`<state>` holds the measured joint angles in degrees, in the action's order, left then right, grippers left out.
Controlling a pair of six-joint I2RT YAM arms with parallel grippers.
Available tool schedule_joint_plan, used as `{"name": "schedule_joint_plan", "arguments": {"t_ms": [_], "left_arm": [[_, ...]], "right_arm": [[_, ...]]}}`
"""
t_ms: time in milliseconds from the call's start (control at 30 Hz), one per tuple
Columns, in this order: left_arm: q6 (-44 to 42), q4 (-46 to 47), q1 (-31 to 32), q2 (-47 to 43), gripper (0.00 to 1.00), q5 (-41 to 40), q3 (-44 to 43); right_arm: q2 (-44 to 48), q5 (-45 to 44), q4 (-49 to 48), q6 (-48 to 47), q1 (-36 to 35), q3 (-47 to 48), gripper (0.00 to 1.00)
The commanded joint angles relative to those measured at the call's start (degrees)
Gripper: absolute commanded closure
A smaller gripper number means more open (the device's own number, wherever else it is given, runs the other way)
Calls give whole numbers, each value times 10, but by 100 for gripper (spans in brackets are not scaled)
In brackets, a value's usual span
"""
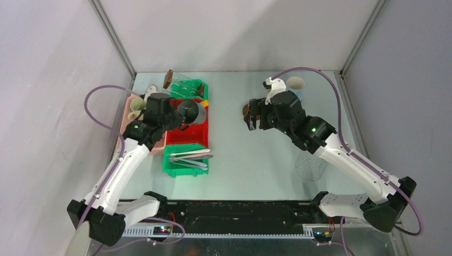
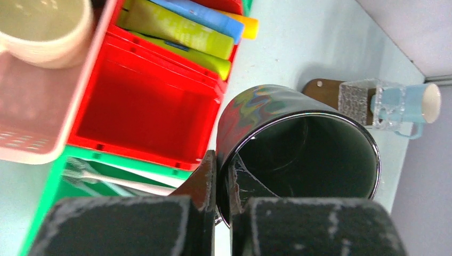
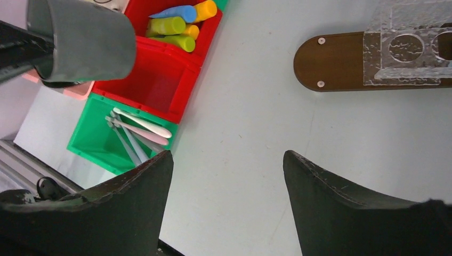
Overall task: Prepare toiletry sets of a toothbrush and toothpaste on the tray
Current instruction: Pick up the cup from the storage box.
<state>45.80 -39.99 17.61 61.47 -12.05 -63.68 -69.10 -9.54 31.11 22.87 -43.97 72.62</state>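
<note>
On the left side, my left claw (image 2: pixel 223 176) is closed on the wall of the dark mug (image 2: pixel 298 138), near the red bin (image 2: pixel 144 106) where the toothpaste tubes (image 2: pixel 176 29) lie. My right claw (image 3: pixel 228 176) stands open over the counter (image 3: pixel 256 106); the toothbrushes (image 3: pixel 139 128) lie in the green bin (image 3: pixel 90 141).

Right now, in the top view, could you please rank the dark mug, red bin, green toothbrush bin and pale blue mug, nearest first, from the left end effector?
1. Dark mug, gripped by the left end effector.
2. Red bin, alongside.
3. Green toothbrush bin, nearer the bases.
4. Pale blue mug, far right.
</note>
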Motion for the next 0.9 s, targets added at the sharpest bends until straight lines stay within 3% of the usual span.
{"name": "schedule_joint_plan", "arguments": {"t_ms": [0,300,533,867], "left_arm": [[120,103,55,6,100,-48,3],[224,121,140,63,100,-74,-3],[237,131,190,87,100,-106,-13],[219,119,236,104,100,-176,-42]], "right_arm": [[-13,-51,-40,48,-24,22,22],[-46,-124,-87,51,-75,22,23],[-72,-136,-137,25,-91,26,23],[-172,-108,-52,11,-92,145,23]]}}
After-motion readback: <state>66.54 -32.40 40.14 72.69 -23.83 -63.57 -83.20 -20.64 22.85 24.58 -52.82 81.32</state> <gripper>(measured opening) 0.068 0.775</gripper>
